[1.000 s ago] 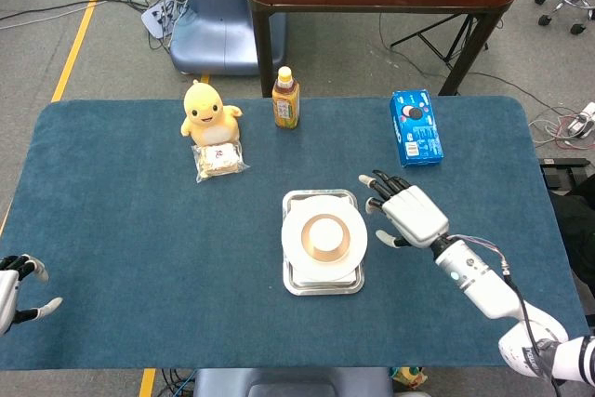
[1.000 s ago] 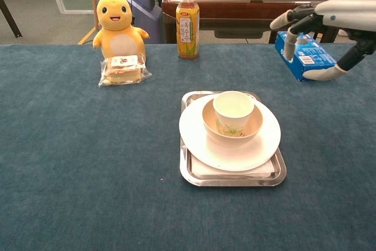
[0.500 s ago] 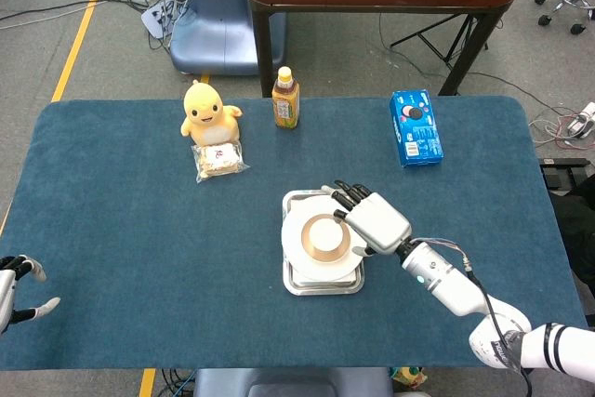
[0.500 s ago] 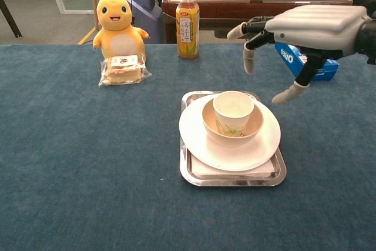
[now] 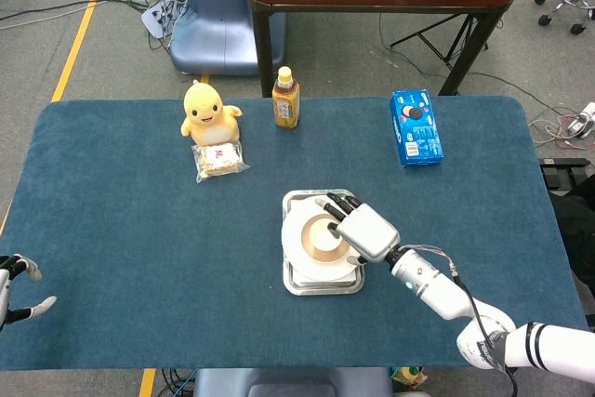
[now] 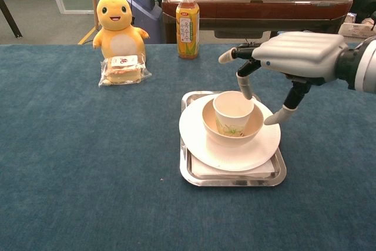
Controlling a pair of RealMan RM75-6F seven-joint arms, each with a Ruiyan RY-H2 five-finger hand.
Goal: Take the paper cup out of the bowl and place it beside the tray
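A white paper cup (image 6: pixel 233 110) stands upright in a cream bowl (image 6: pixel 217 126) on a white plate (image 6: pixel 205 145), which lies on a metal tray (image 6: pixel 188 176) at the table's middle. In the head view the cup (image 5: pixel 320 235) is partly covered by my right hand (image 5: pixel 361 228). That hand (image 6: pixel 294 57) hovers just above and to the right of the cup, fingers spread and pointing left, nearly level, over the rim, holding nothing. My left hand (image 5: pixel 11 287) hangs open at the table's near left edge, far from the tray.
A yellow plush toy (image 6: pixel 120 20) with a wrapped snack (image 6: pixel 123 69) stands at the back left. A drink bottle (image 6: pixel 187 22) is behind the tray. A blue biscuit box (image 5: pixel 415 126) lies at the back right. Blue cloth covers the table.
My right hand has swept left from beside the biscuit box and lowered until its fingers hang over the cup. The left hand has barely moved.
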